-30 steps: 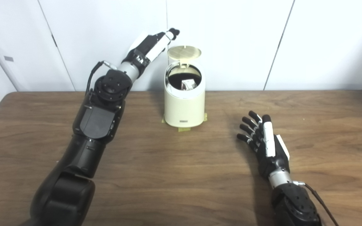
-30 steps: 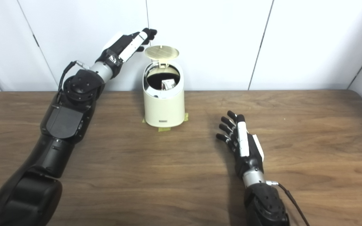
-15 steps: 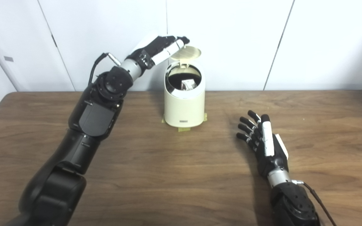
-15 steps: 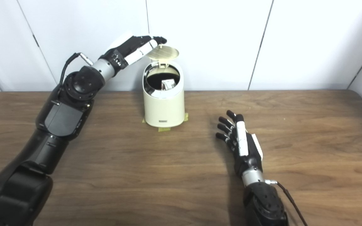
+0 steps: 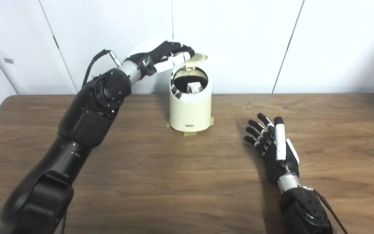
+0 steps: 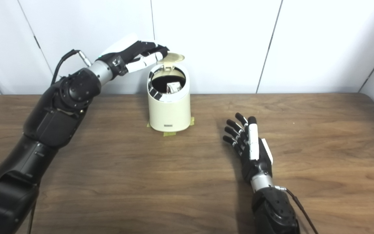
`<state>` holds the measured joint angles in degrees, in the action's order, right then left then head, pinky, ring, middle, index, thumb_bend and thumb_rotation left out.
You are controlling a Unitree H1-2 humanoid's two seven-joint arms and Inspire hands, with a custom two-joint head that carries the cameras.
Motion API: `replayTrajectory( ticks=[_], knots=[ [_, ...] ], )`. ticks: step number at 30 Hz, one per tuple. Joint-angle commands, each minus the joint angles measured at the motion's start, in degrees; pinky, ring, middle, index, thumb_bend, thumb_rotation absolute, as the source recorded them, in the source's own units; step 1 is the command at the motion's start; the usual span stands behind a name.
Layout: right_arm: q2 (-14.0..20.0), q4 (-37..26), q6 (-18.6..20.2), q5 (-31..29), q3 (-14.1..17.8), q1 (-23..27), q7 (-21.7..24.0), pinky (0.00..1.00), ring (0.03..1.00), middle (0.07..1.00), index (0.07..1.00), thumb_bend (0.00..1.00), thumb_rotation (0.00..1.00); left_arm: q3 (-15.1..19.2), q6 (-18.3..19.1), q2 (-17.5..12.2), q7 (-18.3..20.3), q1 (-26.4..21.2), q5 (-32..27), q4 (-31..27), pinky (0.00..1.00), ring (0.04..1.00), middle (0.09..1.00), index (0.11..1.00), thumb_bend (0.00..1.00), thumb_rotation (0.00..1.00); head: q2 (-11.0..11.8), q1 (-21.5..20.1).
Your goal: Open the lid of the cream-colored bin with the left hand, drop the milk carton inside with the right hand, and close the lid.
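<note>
With the carton (image 5: 193, 87) already lying inside the bin (image 5: 190, 110), what remains, by my reading, is the closing of the lid (image 5: 197, 58). From the table's (image 5: 174, 182) centre the bin stands toward twelve o'clock, near the back edge and close to the wall (image 5: 239, 42), its foot fixed with tape (image 5: 191, 133), presumably so that a push on the lid will not shift it. The lid is hinged at the bin's far side and stands tilted over the opening, partly lowered, with the dark mouth exposed. The left hand (image 5: 164, 58) reaches in from about ten o'clock of the bin, palm down, its fingers (image 5: 182, 55) loosely curled and a little apart, their tips on or just at the lid's left edge; whether they actually press it I cannot tell, but the pose suits pushing the lid forward and down. It holds nothing. The right hand (image 5: 273, 146) lies at about four o'clock of the bin, well apart from it, low over the table, fingers spread and empty, likely parked there to leave the left arm a clear path. A downward sweep toward six o'clock should seat the lid.
</note>
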<state>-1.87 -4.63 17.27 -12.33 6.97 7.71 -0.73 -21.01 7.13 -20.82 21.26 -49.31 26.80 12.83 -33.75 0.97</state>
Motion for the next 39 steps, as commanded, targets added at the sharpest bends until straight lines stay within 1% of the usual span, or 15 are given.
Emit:
replayTrajectory(
  ticks=[1, 3, 5, 7, 11, 13, 17, 21, 23, 27, 30, 33, 35, 39],
  knots=[
    [-0.41, -1.46, 1.06, -0.98, 0.35, 1.56, -0.40, 0.73, 0.820, 0.815, 0.897, 0.58, 1.00, -0.41, -2.89, -1.86, -0.34, -2.08, 2.39, -1.86, 0.76, 0.816, 0.821, 0.787, 0.48, 1.00, -0.29, 0.04],
    [-0.40, -1.81, 1.77, -1.45, 0.48, 1.58, -0.37, 0.73, 0.819, 0.815, 0.901, 0.57, 1.00, -1.54, -4.67, -2.64, -0.75, -1.81, 4.75, -2.12, 0.76, 0.815, 0.815, 0.779, 0.47, 1.00, -0.27, 0.08],
    [-0.28, -1.86, 1.88, -1.39, 0.36, 1.59, -0.30, 0.74, 0.819, 0.814, 0.900, 0.56, 1.00, -1.97, -6.49, -2.93, -1.20, -1.61, 6.07, -1.63, 0.77, 0.817, 0.810, 0.772, 0.48, 1.00, -0.13, -0.01],
    [0.05, -1.95, 1.73, -0.47, -0.16, 1.52, -0.33, 0.74, 0.819, 0.812, 0.896, 0.57, 1.00, -2.26, -8.77, -3.17, -1.64, -1.41, 7.01, -0.62, 0.75, 0.812, 0.804, 0.764, 0.49, 1.00, -0.13, -0.01],
    [0.59, -1.84, 1.01, 0.25, -1.07, 1.49, 0.20, 0.75, 0.826, 0.812, 0.894, 0.57, 1.00, -4.24, -9.25, -4.17, -0.22, -0.57, 11.53, -1.54, 0.76, 0.838, 0.824, 0.783, 0.52, 1.00, -0.15, -0.41],
    [0.85, -1.86, 0.83, 0.52, -1.44, 1.43, 0.35, 0.76, 0.831, 0.814, 0.891, 0.57, 1.00, -4.90, -9.88, -4.57, 0.07, -0.17, 13.00, -1.83, 0.79, 0.856, 0.834, 0.798, 0.51, 1.00, -0.24, -0.39],
    [1.47, -1.93, 0.56, 1.34, -2.18, 1.33, 0.48, 0.77, 0.830, 0.806, 0.870, 0.56, 1.00, -6.32, -12.64, -5.38, -0.45, 0.82, 16.52, -1.74, 0.83, 0.874, 0.838, 0.810, 0.50, 1.00, -0.42, -0.63],
    [2.01, -1.83, 0.39, 2.35, -2.86, 1.44, 0.55, 0.79, 0.826, 0.791, 0.829, 0.55, 1.00, -7.21, -13.98, -5.74, -0.36, 1.71, 19.58, -1.91, 0.91, 0.913, 0.879, 0.850, 0.52, 1.00, -0.51, -0.78],
    [2.08, -1.71, 0.23, 2.65, -3.01, 1.50, 0.53, 0.80, 0.825, 0.783, 0.811, 0.55, 1.00, -7.66, -15.38, -5.87, -1.11, 2.11, 20.90, -1.31, 0.93, 0.930, 0.891, 0.859, 0.53, 1.00, -0.54, -0.85],
    [2.07, -1.61, 0.20, 2.86, -3.09, 1.63, 0.51, 0.82, 0.822, 0.757, 0.798, 0.54, 1.00, -8.32, -16.80, -6.04, -1.41, 2.59, 23.60, -0.85, 0.99, 0.972, 0.915, 0.871, 0.55, 1.00, -0.88, -1.05],
    [1.98, -1.65, 0.25, 2.83, -3.12, 1.68, 0.53, 0.83, 0.813, 0.741, 0.794, 0.53, 1.00, -8.39, -17.69, -6.08, -1.67, 3.01, 25.23, -1.21, 1.00, 0.978, 0.912, 0.861, 0.53, 1.00, -1.07, -1.24],
    [1.90, -1.91, 0.72, 3.18, -3.27, 1.79, 0.23, 0.83, 0.802, 0.725, 0.788, 0.52, 1.00, -8.49, -19.38, -6.18, -3.88, 3.62, 26.72, -0.93, 1.00, 0.968, 0.897, 0.836, 0.52, 1.00, -1.41, -1.50],
    [1.82, -2.05, 1.05, 3.34, -3.31, 1.92, 0.01, 0.82, 0.795, 0.717, 0.785, 0.52, 1.00, -8.80, -20.00, -6.27, -4.87, 3.88, 28.11, -0.86, 1.00, 0.964, 0.891, 0.819, 0.53, 1.00, -1.51, -1.53],
    [1.51, -2.47, 1.56, 3.81, -3.34, 1.99, -0.53, 0.80, 0.780, 0.695, 0.777, 0.52, 1.00, -10.66, -20.30, -6.87, -4.63, 3.80, 32.96, -1.71, 1.00, 0.963, 0.896, 0.798, 0.57, 1.00, -1.74, -1.76]
  ],
)
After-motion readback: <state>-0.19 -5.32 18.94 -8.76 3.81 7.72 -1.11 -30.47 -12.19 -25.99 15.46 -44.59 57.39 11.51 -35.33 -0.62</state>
